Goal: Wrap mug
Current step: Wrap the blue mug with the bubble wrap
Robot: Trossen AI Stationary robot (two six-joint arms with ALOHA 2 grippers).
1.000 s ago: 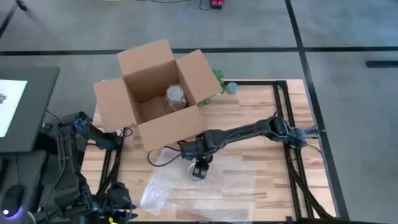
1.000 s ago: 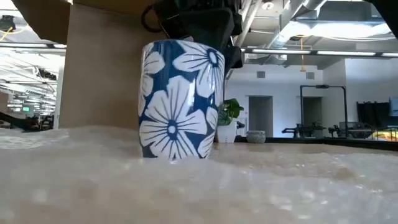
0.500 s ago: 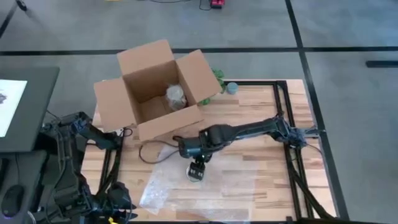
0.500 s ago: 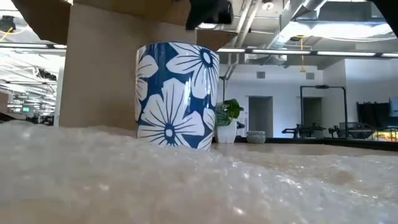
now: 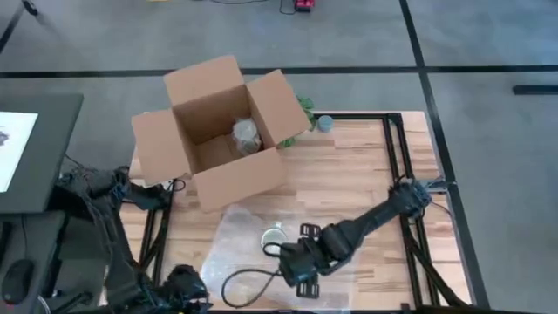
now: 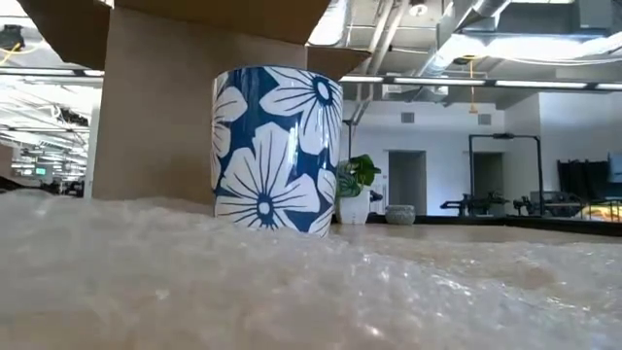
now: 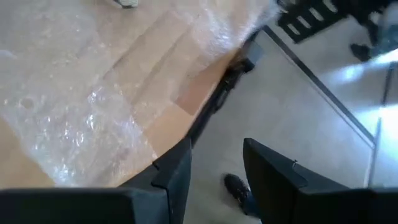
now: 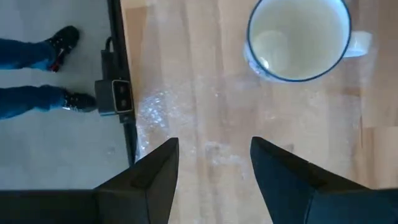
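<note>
Bench (image 5: 349, 166) of pale wood planks carries everything, with no readable writing or brand anywhere on it. Largest on it is an open cardboard box (image 5: 228, 131) at the far left corner, a bubble-wrapped bundle (image 5: 247, 134) inside. Near the front edge lies a clear bubble wrap sheet (image 5: 235, 253), and on it stands the mug (image 6: 277, 148) upright, blue with white flowers, pale inside, free of both arms. Just beside the mug, over the sheet's front part, hangs the right tool (image 8: 211, 165), its fingers spread apart and empty. At the front left corner the left tool (image 7: 214, 171) sits at the bench edge, fingers apart, empty. A small potted plant (image 6: 355, 190) stands to the right of the box.
</note>
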